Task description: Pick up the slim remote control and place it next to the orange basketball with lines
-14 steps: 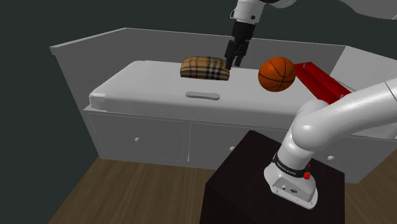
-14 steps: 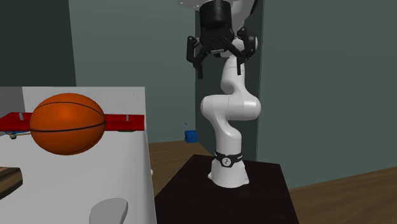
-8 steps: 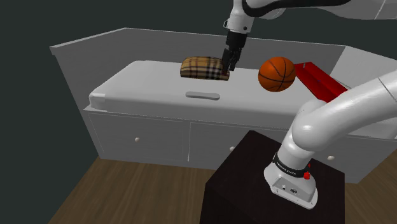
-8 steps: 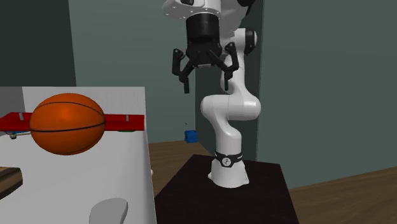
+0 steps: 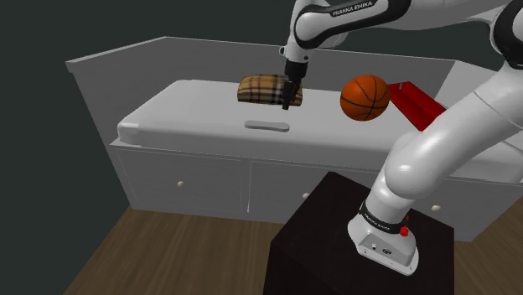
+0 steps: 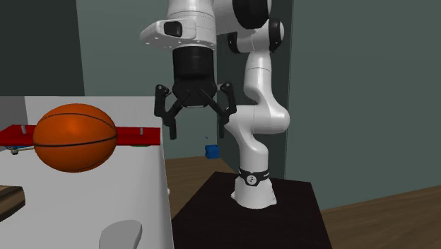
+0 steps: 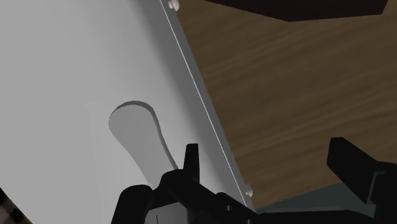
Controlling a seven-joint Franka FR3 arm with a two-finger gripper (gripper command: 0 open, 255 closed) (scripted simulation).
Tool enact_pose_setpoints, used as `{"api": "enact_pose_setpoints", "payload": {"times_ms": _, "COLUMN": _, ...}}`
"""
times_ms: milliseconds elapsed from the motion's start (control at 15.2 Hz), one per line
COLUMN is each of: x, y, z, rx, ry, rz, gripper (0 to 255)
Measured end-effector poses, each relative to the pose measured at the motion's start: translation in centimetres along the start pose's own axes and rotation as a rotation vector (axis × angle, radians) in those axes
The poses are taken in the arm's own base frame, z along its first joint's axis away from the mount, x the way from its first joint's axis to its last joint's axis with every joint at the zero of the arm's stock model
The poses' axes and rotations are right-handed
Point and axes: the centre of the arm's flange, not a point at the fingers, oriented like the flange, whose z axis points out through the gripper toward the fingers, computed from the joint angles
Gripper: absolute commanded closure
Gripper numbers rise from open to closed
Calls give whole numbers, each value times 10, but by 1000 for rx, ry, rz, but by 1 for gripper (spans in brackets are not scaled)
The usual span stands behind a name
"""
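Observation:
The slim remote point(image 5: 266, 126) is a flat pale grey bar lying near the front edge of the white cabinet top point(image 5: 193, 109). It also appears as a rounded grey shape point(image 6: 121, 235) in the second exterior view and a raised grey slab point(image 7: 137, 137) in the wrist view. The orange basketball point(image 5: 365, 97) with dark lines point(image 6: 74, 137) rests farther toward the shoulder view's right. My gripper point(image 5: 289, 96) hangs open above the top's front edge, close to the remote. Its fingers stand wide apart point(image 6: 196, 131) with nothing between them. In the wrist view the remote lies just off one finger point(image 7: 191, 159).
A plaid pouch point(image 5: 268, 90) lies behind the remote, close to my gripper. A red tray point(image 5: 423, 107) sits beyond the ball. Low grey walls point(image 5: 117, 59) ring the top. The dark stand point(image 5: 327, 243) is on a wooden floor with a small blue object point(image 6: 211, 151).
My gripper has come down and moved toward the shoulder view's left, from beside the ball to in front of the pouch. It stayed open. Remote and ball have not moved.

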Motion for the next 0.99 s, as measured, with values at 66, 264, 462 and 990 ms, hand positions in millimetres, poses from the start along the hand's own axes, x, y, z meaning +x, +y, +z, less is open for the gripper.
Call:
{"api": "enact_pose_setpoints", "payload": {"times_ms": 66, "x": 6, "y": 9, "z": 9, "rx": -4, "ry": -3, "rz": -18, "gripper": 0}}
{"api": "enact_pose_setpoints", "payload": {"times_ms": 264, "x": 29, "y": 32, "z": 32, "rx": -14, "ry": -13, "rz": -74, "gripper": 0}}
{"api": "enact_pose_setpoints", "payload": {"times_ms": 462, "x": 51, "y": 51, "z": 58, "rx": -25, "ry": -23, "rz": -130, "gripper": 0}}
{"api": "enact_pose_setpoints", "payload": {"times_ms": 990, "x": 112, "y": 102, "z": 124, "rx": -52, "ry": -49, "rz": -276, "gripper": 0}}
